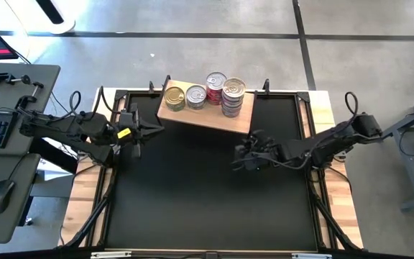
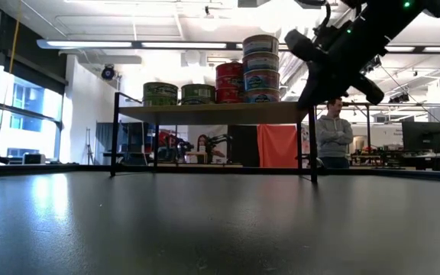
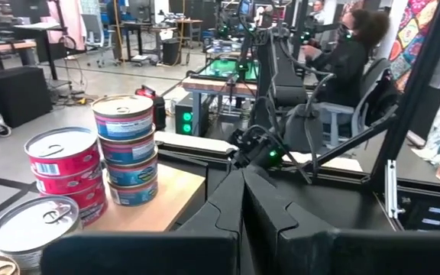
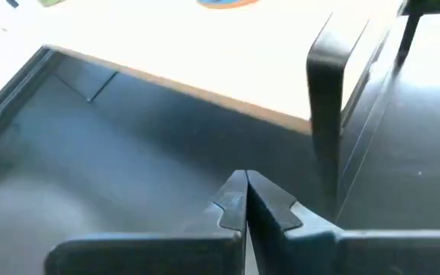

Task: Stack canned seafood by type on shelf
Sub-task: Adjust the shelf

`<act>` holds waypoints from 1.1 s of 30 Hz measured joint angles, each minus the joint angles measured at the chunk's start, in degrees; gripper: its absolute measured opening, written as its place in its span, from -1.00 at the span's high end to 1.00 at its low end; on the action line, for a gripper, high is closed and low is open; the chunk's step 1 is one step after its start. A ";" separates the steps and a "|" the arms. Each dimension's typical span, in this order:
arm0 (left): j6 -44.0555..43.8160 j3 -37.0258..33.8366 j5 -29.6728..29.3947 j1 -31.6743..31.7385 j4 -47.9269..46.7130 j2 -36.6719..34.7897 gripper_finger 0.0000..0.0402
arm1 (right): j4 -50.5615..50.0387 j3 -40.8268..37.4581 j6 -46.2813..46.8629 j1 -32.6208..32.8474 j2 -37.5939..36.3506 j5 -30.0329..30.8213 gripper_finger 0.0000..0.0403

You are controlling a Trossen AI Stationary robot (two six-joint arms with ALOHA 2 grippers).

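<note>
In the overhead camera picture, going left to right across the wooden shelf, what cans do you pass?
Gold-lidded can → silver-lidded can → red-labelled stack → tall blue-labelled stack, all on the shelf.

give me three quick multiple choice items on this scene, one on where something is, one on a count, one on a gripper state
1. Where are the cans?
A. on the black mat
B. on the shelf
C. in a gripper

2. How many stacks stand on the shelf?
A. two
B. four
C. six

3. The right gripper is:
A. shut and empty
B. shut on a can
C. wide open

Key: 1 B, every can rests on the wooden board. 2 B, the high view shows four lids. 3 A, the right wrist view shows fingers together with nothing between them.
</note>
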 joint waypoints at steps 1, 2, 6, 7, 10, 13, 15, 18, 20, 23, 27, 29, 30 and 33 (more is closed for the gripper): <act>0.00 -0.02 -0.20 0.00 0.00 0.06 1.00 | 0.07 0.01 -0.26 -0.54 0.14 0.27 1.00; 0.00 -0.02 -0.30 0.00 0.04 0.11 1.00 | 0.48 0.02 -0.90 -1.21 0.38 0.12 1.00; 0.01 -0.04 -1.12 0.04 0.02 0.28 1.00 | 0.88 0.08 -3.70 -3.41 0.59 -2.08 1.00; 0.00 -0.04 -1.40 0.04 -0.02 0.29 1.00 | 0.81 0.08 -4.13 -3.66 0.61 -1.96 1.00; 0.00 -0.04 -1.70 0.04 -0.02 0.35 1.00 | -0.35 0.08 -4.72 -4.55 0.72 -1.96 1.00; 0.00 -0.04 -1.88 0.04 -0.02 0.32 1.00 | -1.45 0.08 -5.29 -5.03 0.72 -1.91 1.00; -0.05 -0.04 -1.88 0.04 -0.02 0.32 1.00 | -2.85 0.08 -5.35 -4.96 0.72 -1.21 1.00; -1.17 -0.04 -1.86 0.04 0.00 0.32 1.00 | -4.64 0.16 -5.37 -5.19 0.72 -0.54 1.00; -1.96 -0.04 -1.86 0.04 0.00 0.32 1.00 | -6.33 0.16 -5.35 -5.49 0.72 0.42 1.00; -2.14 -0.04 -1.86 0.04 0.00 0.32 1.00 | -8.10 0.16 -5.91 -6.28 0.72 1.14 1.00; -3.56 -0.04 -1.86 0.04 0.02 0.32 1.00 | -9.87 0.16 -8.60 -7.38 0.70 1.28 1.00; -4.18 -0.04 -1.86 0.04 0.05 0.32 1.00 | -11.02 0.16 -9.81 -7.86 0.70 1.35 1.00; -4.65 -0.04 -1.86 0.04 0.11 0.32 1.00 | -11.51 0.16 -10.25 -8.05 0.70 1.30 1.00; -5.05 -0.04 -1.86 0.04 0.60 0.33 1.00 | -12.94 0.16 -12.77 -8.87 0.70 1.30 1.00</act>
